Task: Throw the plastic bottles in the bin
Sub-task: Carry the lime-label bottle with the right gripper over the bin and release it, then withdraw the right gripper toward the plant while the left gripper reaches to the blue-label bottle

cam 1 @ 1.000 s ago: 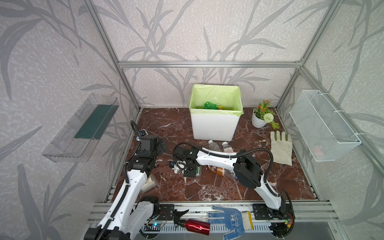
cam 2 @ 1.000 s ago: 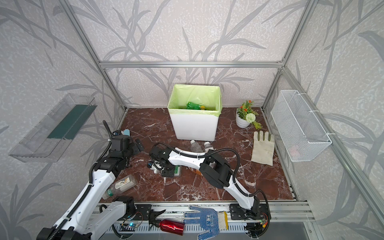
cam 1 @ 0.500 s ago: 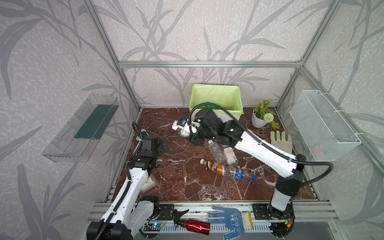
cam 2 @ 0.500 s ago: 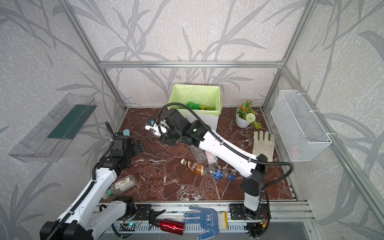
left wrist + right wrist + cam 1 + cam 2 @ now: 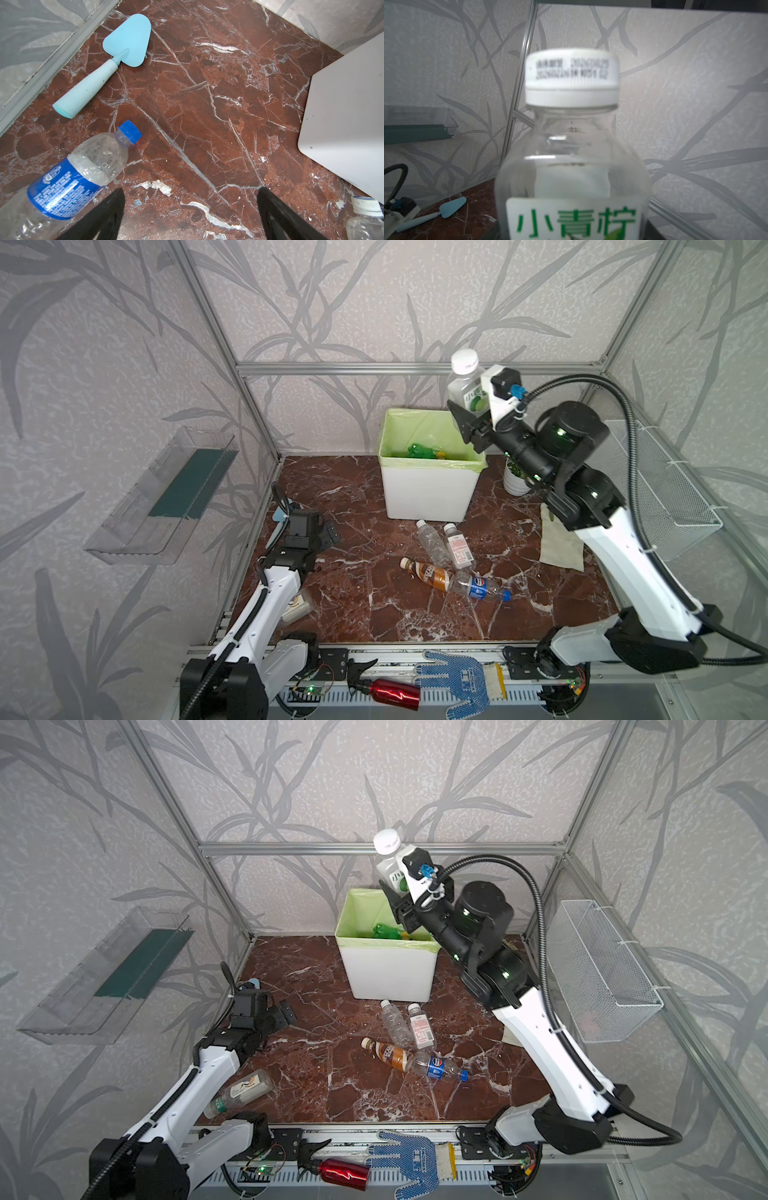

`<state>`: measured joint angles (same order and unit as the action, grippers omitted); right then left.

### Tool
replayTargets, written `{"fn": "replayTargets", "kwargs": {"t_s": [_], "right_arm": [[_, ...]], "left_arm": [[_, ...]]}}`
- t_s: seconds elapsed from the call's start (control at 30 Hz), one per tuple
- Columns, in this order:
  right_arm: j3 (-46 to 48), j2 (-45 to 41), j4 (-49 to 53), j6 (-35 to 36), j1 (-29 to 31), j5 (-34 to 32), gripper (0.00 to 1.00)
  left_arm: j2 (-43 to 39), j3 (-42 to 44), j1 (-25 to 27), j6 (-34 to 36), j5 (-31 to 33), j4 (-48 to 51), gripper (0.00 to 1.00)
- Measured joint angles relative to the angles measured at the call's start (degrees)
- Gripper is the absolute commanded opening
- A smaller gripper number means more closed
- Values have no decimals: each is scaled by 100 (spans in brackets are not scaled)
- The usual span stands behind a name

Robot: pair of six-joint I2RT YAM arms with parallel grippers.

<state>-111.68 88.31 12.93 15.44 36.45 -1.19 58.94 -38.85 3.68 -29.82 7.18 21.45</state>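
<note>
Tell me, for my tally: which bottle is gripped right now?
The white-capped, green-lettered bottle in the right gripper, held high by the bin; the others lie loose.

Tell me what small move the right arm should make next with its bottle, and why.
Probably shift it a little toward the middle of the bin before releasing. The right end effector grips the bottle upright, high, seemingly over the rim on its side, so a drop here might clip the edge.

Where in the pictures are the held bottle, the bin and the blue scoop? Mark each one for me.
held bottle (image 5: 572, 166), right wrist view, on the clear body above the label.
bin (image 5: 428, 493), in a top view, on the white front wall.
blue scoop (image 5: 97, 78), left wrist view, on the handle.
</note>
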Motion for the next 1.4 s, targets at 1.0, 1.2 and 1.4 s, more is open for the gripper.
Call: {"fn": "replayTargets", "kwargs": {"t_s": [1.0,1.2,1.4], "right_arm": [[3202,-1412,-133,-1445,-1862,11,99],[4900,-1707,-221,-2105,-2590,470,99],[6017,-2216,-581,-2726,-3112,970,99]], "left_arm": [[98,-723,-98,153,1106,774,99],[807,-1176,-332,439,1443,1108,99],[1333,-1482,-501,999,1692,1637,99]]}}
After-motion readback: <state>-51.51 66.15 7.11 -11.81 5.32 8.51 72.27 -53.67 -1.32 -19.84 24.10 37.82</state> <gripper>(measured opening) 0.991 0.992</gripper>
